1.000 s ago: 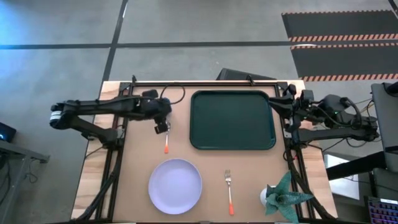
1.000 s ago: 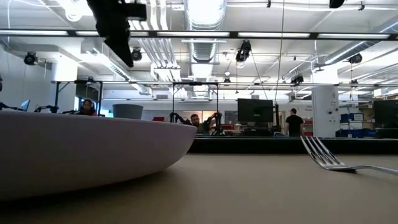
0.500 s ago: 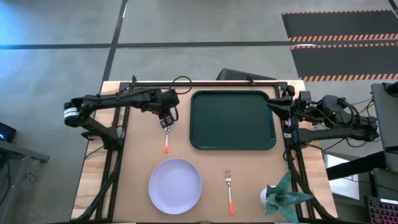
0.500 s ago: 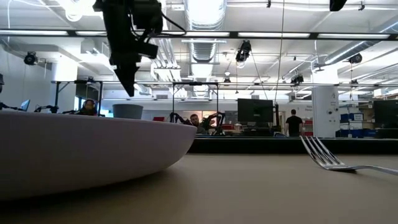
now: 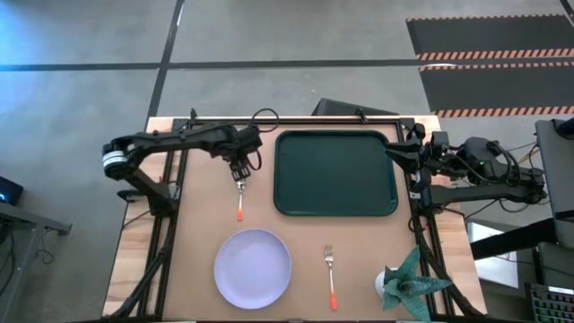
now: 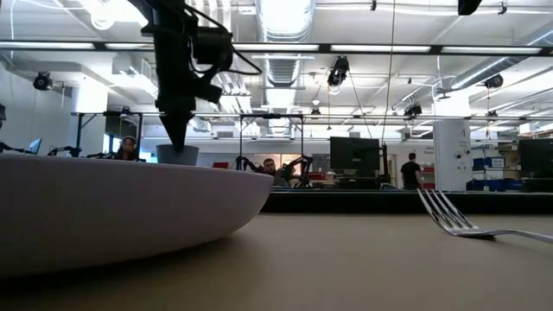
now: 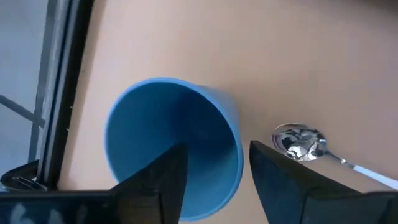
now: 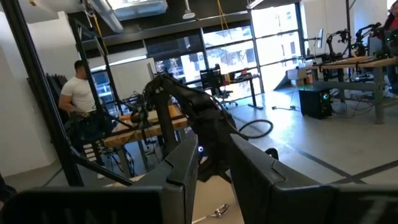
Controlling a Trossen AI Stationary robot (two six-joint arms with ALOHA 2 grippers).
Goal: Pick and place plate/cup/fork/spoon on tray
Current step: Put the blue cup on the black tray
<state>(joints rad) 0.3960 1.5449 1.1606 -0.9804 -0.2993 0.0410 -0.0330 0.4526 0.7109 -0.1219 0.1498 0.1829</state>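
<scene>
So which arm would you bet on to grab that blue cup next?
The left. Its pincer hangs open right over the cup, one finger inside the rim and one outside, beside the spoon. The right pincer waits at the tray's right edge.

Tray [image 5: 335, 173] at the table's far middle, nothing on it. Left gripper [image 5: 239, 170] just left of the tray, over the cup [image 7: 174, 146], one finger [image 7: 155, 180] inside the rim, the other outside. Spoon [image 5: 240, 199] just beside the cup, toward the near edge. Plate [image 5: 253, 267] near the front edge, fork [image 5: 331, 276] right of it. Plant [image 5: 408, 283] at the front right corner. Right gripper [image 5: 401, 154] at the tray's right rim
</scene>
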